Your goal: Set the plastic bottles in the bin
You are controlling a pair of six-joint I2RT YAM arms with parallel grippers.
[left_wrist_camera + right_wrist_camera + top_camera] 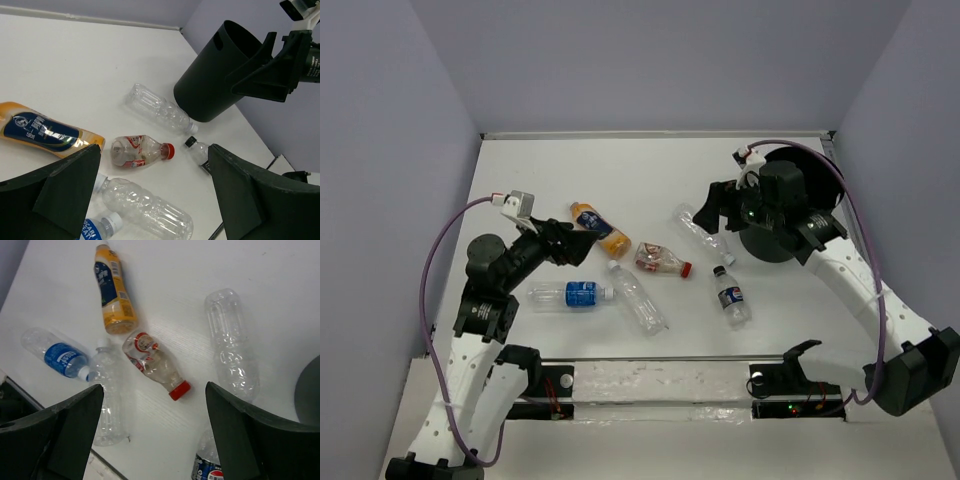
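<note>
Bottles (658, 259) are all lying loose on the bench (620, 170) near the bin (215, 90) while the left tool (155, 192) and right tool (155, 425) are hovering spread wide and empty, so a clumsy pinch is risking one rolling off.

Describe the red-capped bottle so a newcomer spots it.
Start at the black bin at the table's right. Left of it, the red-capped bottle lies between the orange drink bottle and the black-capped bottle. Only it has a red cap and red-white label.

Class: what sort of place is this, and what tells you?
Likely a robotics lab test cell: plain white table, bare grey walls enclosing it, and scattered plastic bottles beside a black bin.
</note>
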